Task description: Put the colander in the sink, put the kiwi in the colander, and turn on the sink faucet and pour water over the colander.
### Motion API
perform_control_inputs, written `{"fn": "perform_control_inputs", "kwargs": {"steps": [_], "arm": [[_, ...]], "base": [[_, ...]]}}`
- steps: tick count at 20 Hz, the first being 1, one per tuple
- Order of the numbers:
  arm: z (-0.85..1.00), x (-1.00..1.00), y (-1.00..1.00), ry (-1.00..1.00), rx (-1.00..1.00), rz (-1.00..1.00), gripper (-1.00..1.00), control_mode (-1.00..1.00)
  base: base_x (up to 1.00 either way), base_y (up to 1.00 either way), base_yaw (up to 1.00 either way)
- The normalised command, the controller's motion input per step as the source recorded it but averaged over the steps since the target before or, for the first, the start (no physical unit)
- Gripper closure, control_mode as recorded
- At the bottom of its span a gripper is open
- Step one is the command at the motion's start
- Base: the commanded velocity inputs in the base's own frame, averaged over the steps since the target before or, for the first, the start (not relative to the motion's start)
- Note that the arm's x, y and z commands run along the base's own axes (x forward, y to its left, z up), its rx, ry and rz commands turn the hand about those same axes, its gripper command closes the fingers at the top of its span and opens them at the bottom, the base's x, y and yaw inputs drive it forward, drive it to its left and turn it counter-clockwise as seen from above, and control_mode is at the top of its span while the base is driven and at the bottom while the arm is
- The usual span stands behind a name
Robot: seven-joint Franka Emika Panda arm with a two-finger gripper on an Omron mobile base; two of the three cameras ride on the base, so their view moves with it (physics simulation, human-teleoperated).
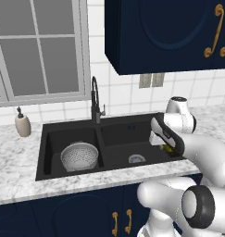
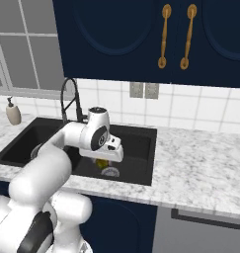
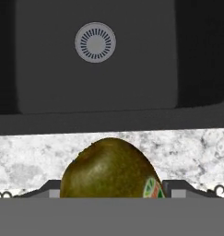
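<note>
And here we are with the kiwi sitting right between the tool's fingers, which are closed on the fruit with its little sticker showing at the lower right in the hand view. From the left base view the tool hangs at the right edge of the sink, over the right basin, with a sliver of yellow-brown fruit peeking out beneath the hand. The right base view shows the same: kiwi tucked under the hand, above the basin. Looking along the fingers, the marble bench runs just behind the fruit and the right basin's drain lies beyond. The colander is already down in the left basin, well apart from the tool, and the sink faucet stands behind the divider with no water showing. So the job now, I'd say, is the carry: keep the grip steady, travel left across the divider high enough to clear it and the colander's rim, centre over the bowl, lower close before letting go so the round fruit doesn't bounce out, and steer clear of that faucet neck.
</note>
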Motion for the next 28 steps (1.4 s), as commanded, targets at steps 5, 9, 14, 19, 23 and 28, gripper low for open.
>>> {"fn": "perform_control_inputs", "kwargs": {"steps": [5,9,14,19,23,28], "arm": [[0.01,0.0,0.75,0.01,0.0,0.0,1.0,-1.0],[0.0,0.0,0.84,0.01,0.0,0.0,1.0,-1.0],[0.0,-0.02,0.91,0.01,-0.01,0.0,1.0,-1.0],[0.0,-0.07,0.89,0.0,-0.01,0.0,1.0,-1.0],[0.0,0.0,0.84,0.0,0.0,0.0,1.0,-1.0],[0.0,0.04,0.86,0.0,0.0,0.0,1.0,-1.0]], "base": [[0.0,0.0,0.0],[0.0,0.0,0.0],[0.0,0.0,0.0],[0.0,0.0,0.0],[0.0,0.0,0.0],[0.0,0.0,0.0]]}}
